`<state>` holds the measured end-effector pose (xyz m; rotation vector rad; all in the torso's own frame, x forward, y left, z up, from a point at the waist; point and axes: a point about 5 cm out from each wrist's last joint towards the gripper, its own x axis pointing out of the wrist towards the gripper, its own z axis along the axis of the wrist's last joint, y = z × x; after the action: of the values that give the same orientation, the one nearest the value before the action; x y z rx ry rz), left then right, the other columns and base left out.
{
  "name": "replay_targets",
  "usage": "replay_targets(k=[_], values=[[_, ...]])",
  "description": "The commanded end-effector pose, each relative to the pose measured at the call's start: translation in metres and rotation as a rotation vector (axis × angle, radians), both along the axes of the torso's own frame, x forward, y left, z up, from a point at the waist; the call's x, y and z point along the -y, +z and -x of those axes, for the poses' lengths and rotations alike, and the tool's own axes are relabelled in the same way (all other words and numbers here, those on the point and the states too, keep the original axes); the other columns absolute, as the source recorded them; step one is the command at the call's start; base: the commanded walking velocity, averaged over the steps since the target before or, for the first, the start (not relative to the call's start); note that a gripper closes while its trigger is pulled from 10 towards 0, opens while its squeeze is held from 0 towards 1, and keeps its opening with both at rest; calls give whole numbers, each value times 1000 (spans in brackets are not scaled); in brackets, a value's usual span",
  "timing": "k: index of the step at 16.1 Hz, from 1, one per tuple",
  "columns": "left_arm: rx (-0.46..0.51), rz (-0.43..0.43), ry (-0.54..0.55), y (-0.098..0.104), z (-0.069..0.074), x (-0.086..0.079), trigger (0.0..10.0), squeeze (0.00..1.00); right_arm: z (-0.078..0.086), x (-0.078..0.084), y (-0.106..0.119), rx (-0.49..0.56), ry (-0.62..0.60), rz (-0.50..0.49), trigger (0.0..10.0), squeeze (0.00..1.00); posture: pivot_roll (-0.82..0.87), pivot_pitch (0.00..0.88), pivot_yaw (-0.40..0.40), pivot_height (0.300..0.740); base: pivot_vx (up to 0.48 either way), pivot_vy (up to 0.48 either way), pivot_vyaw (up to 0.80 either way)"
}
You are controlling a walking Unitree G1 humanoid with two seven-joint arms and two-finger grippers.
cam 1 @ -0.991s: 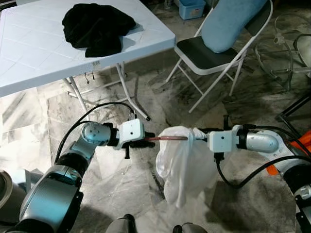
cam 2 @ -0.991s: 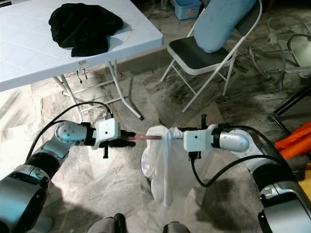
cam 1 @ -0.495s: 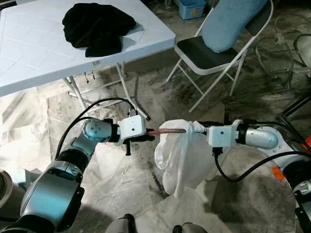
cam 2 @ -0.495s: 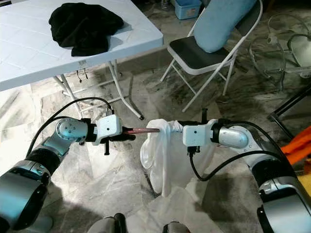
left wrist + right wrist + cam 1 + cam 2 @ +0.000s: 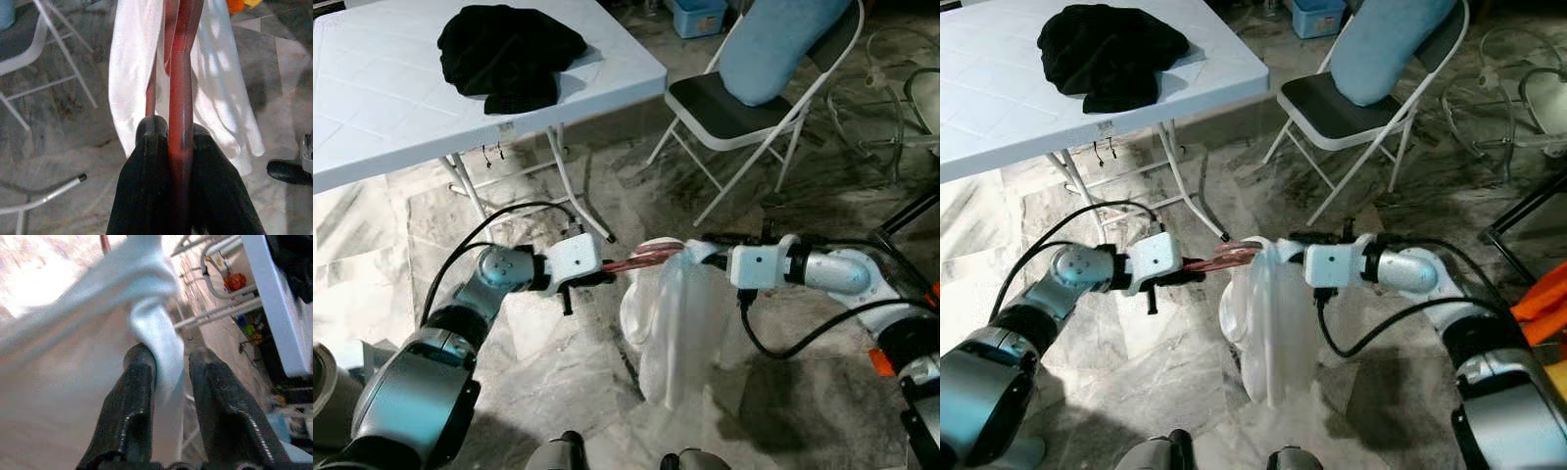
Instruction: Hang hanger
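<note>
Gripping red hanger [image 5: 181,88], left gripper [image 5: 605,275]; right gripper [image 5: 697,251] pinching white garment [image 5: 674,323].

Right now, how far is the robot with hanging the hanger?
Done: the left pincer is shut on the red hanger, and the white garment already hangs from it. In hand: the right pincer pinches a fold of that garment. Left: no rail or hook is visible, so the hanging itself is not yet done.
</note>
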<state>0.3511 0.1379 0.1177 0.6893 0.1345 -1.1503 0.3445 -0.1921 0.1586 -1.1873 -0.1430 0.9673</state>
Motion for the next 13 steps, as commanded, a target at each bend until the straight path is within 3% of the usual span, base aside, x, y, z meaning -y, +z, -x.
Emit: replay_targets(k=[1,3,6,8,11,13], values=[[3,39,54,1,-1,-9,0,0,-3,5,7,29,-19,12,10000,1000,-114,163,11,740,0,0,0],[13,93,125,0,-2,-13,0,0,-6,9,11,51,-56,4,10000,1000,-112,163,8,740,0,0,0],[21,248,280,-4,-4,-15,0,0,-12,12,16,108,-140,-63,10000,1000,-107,165,6,740,0,0,0],[-29,420,374,-10,-2,-10,0,0,-17,16,18,123,-249,-192,10000,1000,-106,167,7,740,0,0,0],[-81,556,412,-11,-2,0,0,0,-16,13,7,86,-359,-350,10000,1000,-106,166,4,740,0,0,0],[-100,601,393,-11,-1,10,0,0,-9,1,-10,26,-381,-455,10000,1000,-108,164,10,740,0,0,0]])
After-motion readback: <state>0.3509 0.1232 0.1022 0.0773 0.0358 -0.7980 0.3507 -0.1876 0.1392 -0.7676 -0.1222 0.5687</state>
